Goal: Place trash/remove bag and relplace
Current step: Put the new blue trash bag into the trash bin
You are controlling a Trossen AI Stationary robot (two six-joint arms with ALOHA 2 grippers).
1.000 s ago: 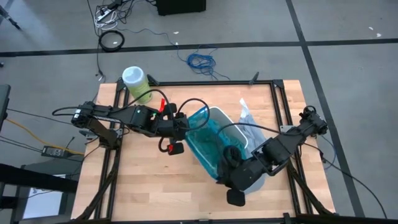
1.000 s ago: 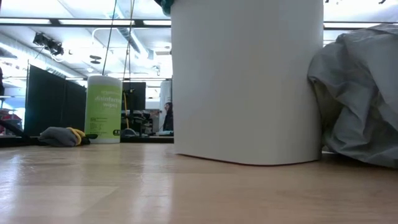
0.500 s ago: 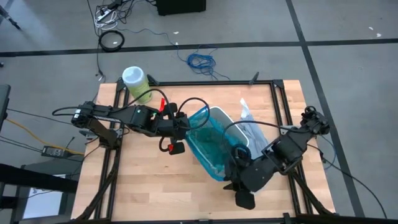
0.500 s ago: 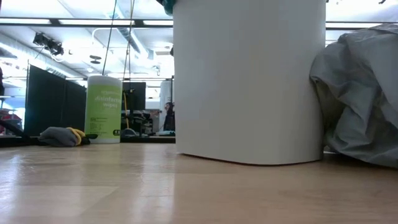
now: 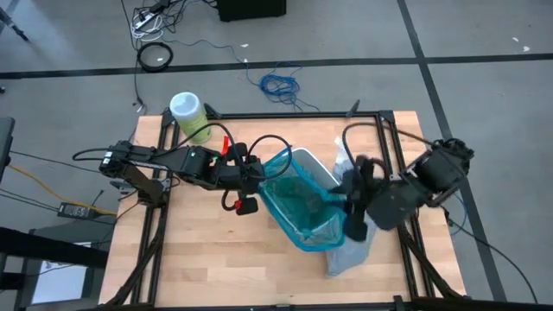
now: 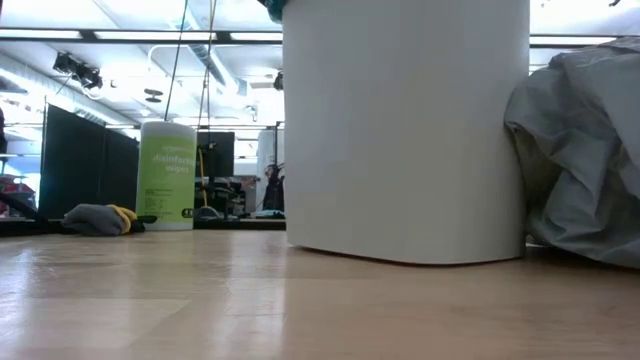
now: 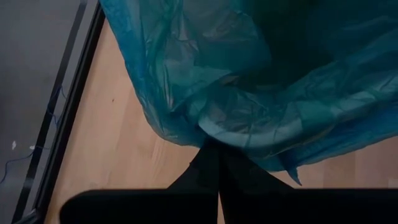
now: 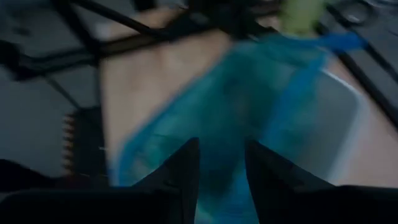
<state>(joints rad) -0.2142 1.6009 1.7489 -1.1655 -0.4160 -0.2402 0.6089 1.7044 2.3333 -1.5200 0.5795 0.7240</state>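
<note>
Jaws of the left gripper (image 7: 214,163) pinch the teal bag's (image 5: 298,203) rim at the bin (image 6: 405,130); right gripper (image 8: 221,165) jaws apart, seemingly empty. Old grey bag (image 5: 350,252) lies beside the bin; fitting unfinished.

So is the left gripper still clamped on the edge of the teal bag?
Yes: in the left wrist view the left gripper has its fingers pressed together on a fold of the teal bag.

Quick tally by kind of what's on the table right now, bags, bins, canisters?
Teal bags: 1, the teal bag lining the bin
Grey-white bags: 1, the grey-white bag beside it
Bins: 1, the white bin
Green canisters: 1, the wipes canister
Total: 4
</note>
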